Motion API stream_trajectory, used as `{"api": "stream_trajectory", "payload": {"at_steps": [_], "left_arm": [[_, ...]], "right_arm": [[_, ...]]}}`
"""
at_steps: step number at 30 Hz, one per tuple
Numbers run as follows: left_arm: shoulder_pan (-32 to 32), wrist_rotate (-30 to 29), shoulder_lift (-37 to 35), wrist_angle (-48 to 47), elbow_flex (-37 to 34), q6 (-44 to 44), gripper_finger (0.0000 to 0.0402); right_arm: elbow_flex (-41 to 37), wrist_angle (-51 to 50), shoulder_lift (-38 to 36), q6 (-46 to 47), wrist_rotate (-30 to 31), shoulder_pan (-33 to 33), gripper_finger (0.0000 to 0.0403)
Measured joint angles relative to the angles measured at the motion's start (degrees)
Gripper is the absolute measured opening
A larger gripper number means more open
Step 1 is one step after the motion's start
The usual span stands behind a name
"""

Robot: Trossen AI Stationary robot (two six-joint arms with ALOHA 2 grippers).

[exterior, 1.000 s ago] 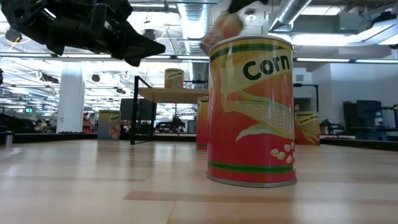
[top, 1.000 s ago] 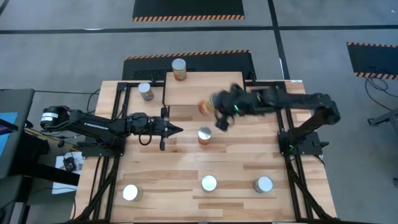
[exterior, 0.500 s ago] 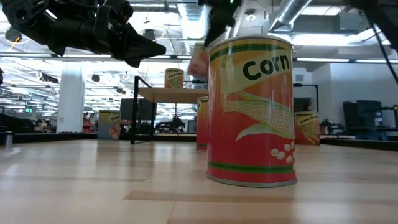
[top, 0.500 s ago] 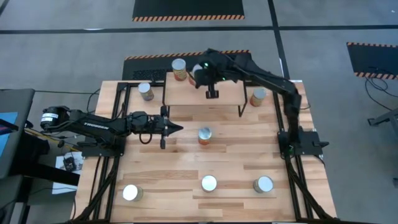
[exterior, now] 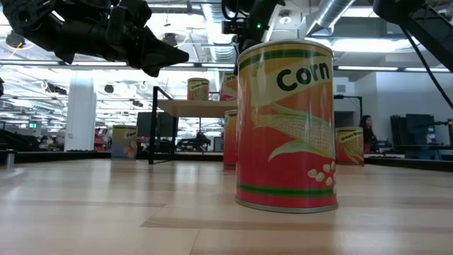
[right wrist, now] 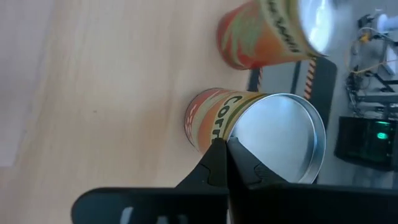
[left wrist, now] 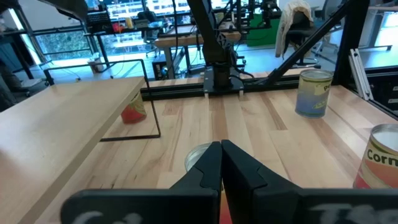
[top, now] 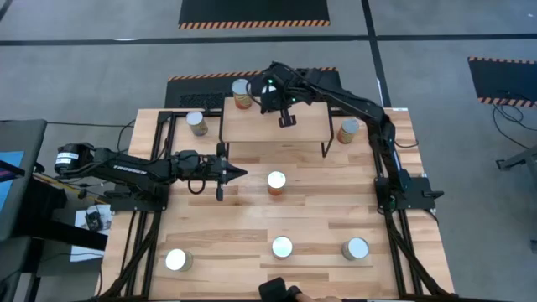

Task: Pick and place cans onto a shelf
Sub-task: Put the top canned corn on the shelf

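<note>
My right gripper (top: 273,97) reaches over the far left part of the light-wood shelf (top: 294,127), shut on a corn can (right wrist: 208,118). This can also shows in the low view (exterior: 228,86). It stands next to another can (top: 242,92) on the shelf. My left gripper (top: 237,174) is shut and empty above the table's left middle, left of a loose can (top: 276,182). More cans stand on the table at the far left (top: 196,122), beside the shelf's right legs (top: 346,130), and along the near edge (top: 176,260) (top: 282,247) (top: 356,249). My right gripper has its nearly closed fingertips (right wrist: 219,152) on the can's top rim (right wrist: 231,132), one on the label side and one over the silver top. The fingers slant down from the table's right side. The can stands upright, its bottom on the shelf board.
The shelf's right half is bare wood (top: 306,134). A large corn can (exterior: 287,124) stands right in front of the low camera. A person's dark sleeve (top: 281,291) shows at the table's near edge. Black frame rails (top: 159,159) run along the table's sides.
My right gripper has carried the can from above the table's middle toward the far edge and over the shelf, then down beside the can at the shelf's far left. The carried can now stands upright on the board.
</note>
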Motion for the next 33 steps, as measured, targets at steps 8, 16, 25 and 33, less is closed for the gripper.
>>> {"api": "stream_trajectory", "payload": {"at_steps": [8,16,25,33], "left_arm": [[0.00,0.00,0.00,0.00,0.00,0.00,0.0000],[0.00,0.00,0.00,0.00,0.00,0.01,0.0000],[0.00,-0.01,0.00,0.00,-0.02,0.02,0.0000],[0.00,0.00,0.00,0.00,-0.02,0.02,0.0000]], "right_arm": [[0.02,-0.04,0.01,-1.10,-0.05,-0.19,0.0021],[0.00,1.01,0.01,-1.68,0.10,-0.19,0.0021],[-0.03,2.43,0.01,-2.67,0.06,-0.34,0.0047],[-0.92,3.15,0.03,-2.73,0.06,-0.62,0.0051]]}}
